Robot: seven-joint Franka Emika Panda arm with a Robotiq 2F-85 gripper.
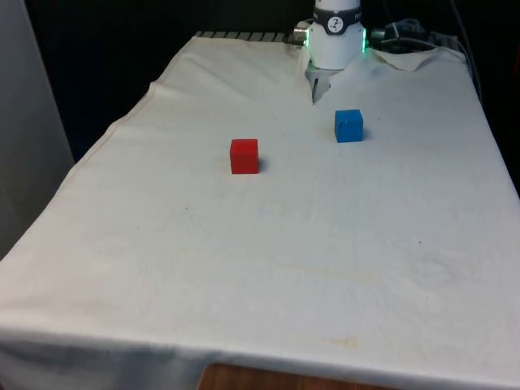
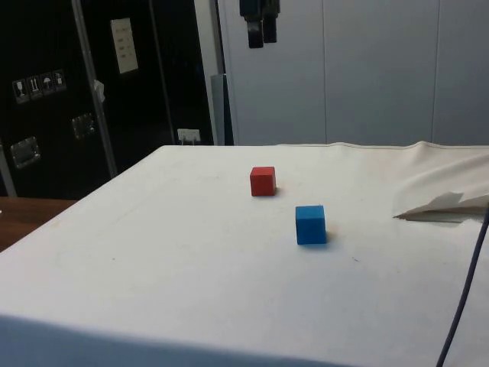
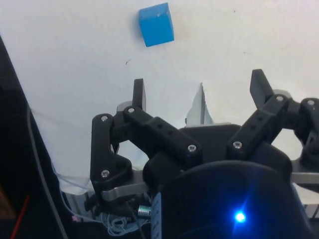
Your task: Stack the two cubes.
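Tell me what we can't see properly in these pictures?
- Gripper: side view's top edge cuts off everything above the fingers.
- Gripper, wrist view: open, empty.
- Blue cube, red cube: far faces turned away in the front view.
- White cloth hides the tabletop.

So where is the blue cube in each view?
Front view: blue cube on the cloth, to the front view's right of the red cube.
Side view: blue cube, nearer the camera than the red cube.
Wrist view: blue cube beyond the claw.
Shared landmark: red cube, front and side.
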